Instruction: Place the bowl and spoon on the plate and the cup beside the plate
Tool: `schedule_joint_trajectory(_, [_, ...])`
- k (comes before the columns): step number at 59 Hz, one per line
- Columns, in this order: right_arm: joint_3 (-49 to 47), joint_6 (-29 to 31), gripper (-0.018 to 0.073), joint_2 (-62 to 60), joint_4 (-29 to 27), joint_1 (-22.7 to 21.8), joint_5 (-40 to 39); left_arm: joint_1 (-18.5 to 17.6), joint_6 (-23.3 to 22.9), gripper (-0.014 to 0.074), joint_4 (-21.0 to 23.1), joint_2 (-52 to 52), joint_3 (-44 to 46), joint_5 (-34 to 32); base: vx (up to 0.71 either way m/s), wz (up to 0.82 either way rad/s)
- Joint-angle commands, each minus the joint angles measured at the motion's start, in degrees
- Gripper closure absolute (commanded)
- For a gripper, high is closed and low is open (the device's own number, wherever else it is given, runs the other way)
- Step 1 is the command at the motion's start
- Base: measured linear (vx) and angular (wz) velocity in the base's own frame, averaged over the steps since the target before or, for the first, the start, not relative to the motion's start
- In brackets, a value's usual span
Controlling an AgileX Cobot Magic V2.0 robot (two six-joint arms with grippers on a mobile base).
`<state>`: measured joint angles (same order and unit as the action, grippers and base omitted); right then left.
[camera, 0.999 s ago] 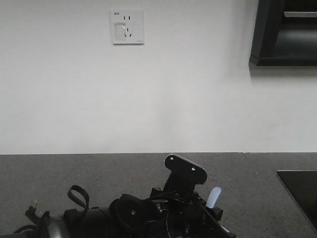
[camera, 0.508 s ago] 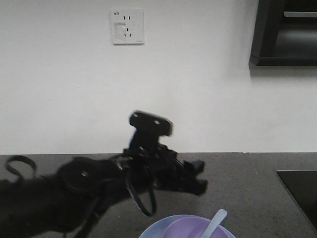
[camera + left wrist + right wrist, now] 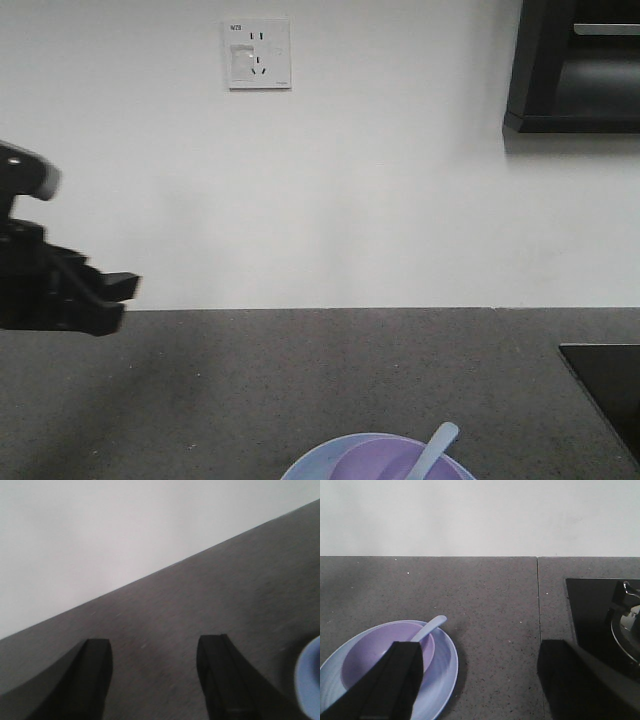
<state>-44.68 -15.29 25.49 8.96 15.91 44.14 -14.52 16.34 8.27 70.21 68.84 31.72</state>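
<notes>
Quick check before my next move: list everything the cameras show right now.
plate: one, pale blue, on the counter
bowl: one, purple, on the plate
spoon: one, pale, resting in the bowl, one end out over its rim
cup: none in view
counter: one, dark grey, speckled, against the wall
cooktop: one, black, in the counter at the right, with a metal burner
wall socket: one, white, upper wall
cabinet: one, black, top right
left gripper: one, black, open, empty, above the counter left of the plate
right gripper: one, black, open, empty, between plate and cooktop
</notes>
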Motion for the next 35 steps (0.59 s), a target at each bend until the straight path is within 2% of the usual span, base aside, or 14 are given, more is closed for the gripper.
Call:
schedule_joint_trajectory(1, [-1.53, 0.49, 0.0014, 0.79, 1.38, -0.18, -4.04, 3.16, -17.88, 0.0132, -14.87, -5.53, 1.82, 3.30, 0.00, 0.00])
schedule_joint_trajectory(4, [-1.53, 0.49, 0.0014, 0.79, 1.38, -0.18, -3.98, 4.82, -22.30, 0.0132, -21.32, -7.15, 1.82, 8.84, 0.00, 0.00])
schedule_joint_trajectory(6, [-1.53, 0.49, 0.0014, 0.79, 1.38, -0.18, -3.98, 5.93, -23.62, 0.0132, -24.51, -7.97, 1.82, 12.28, 0.00, 0.00])
schedule_joint_trajectory(10, [-1.53, 0.49, 0.0014, 0.79, 1.38, -0.18, -3.98, 8.22, -23.30, 0.0132, -28.78, -8.66, 1.82, 17.70, 0.00, 0.00])
schedule_joint_trajectory(13, [-1.53, 0.49, 0.0014, 0.79, 1.38, -0.18, -3.93, 9.83, -22.14, 0.0132, -30.15, -8.66, 1.82, 20.33, 0.00, 0.00])
schedule_joint_trajectory(18, [-1.53, 0.49, 0.0014, 0.79, 1.38, -0.18, -3.91, 12.12, -20.19, 0.0132, -29.43, -7.59, 1.82, 24.03, 0.00, 0.00])
schedule_joint_trajectory(23, [-1.53, 0.49, 0.0014, 0.79, 1.38, -0.18, -3.91, 13.78, -19.41, 0.0132, -26.65, -5.90, 1.77, 27.33, 0.00, 0.00])
schedule_joint_trajectory(35, [-1.53, 0.63, 0.0014, 0.79, 1.38, -0.18, -2.49, 17.24, -17.96, 0.0132, -20.76, -1.02, 1.70, 29.80, 0.00, 0.00])
